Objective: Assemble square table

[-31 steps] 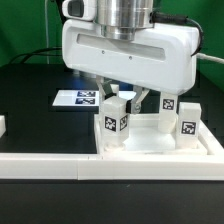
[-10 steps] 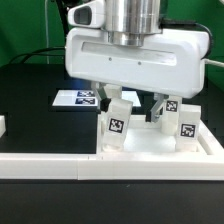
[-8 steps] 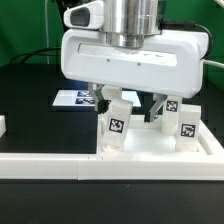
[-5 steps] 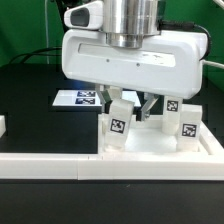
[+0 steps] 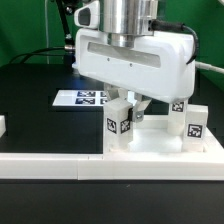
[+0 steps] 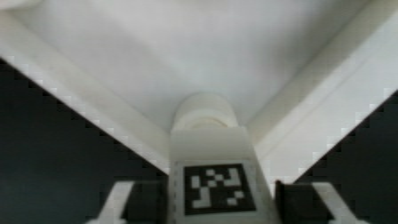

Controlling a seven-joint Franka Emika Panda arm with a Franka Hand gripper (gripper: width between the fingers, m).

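Gripper (image 5: 128,108): fingers clamped on a leg (image 5: 119,122) — held upright, tag facing the camera, over the top's corner.
Top (image 5: 160,152): white rimmed tray on the counter, against the rail (image 5: 60,167).
Second leg (image 5: 193,125): upright — near the top's far corner on the exterior view's right.
Marker board (image 5: 80,98): flat on the black counter, behind the gripper.
Wrist view: tagged leg (image 6: 214,170) between both fingers (image 6: 128,203), the top's rim (image 6: 302,95) beyond.

The top (image 5: 160,150) sits lower right of the frame on the counter (image 5: 40,95), behind the rail (image 5: 60,167). One leg (image 5: 118,122) stands at its left, another (image 5: 192,124) at its right. The marker board (image 5: 80,98) lies left, behind.
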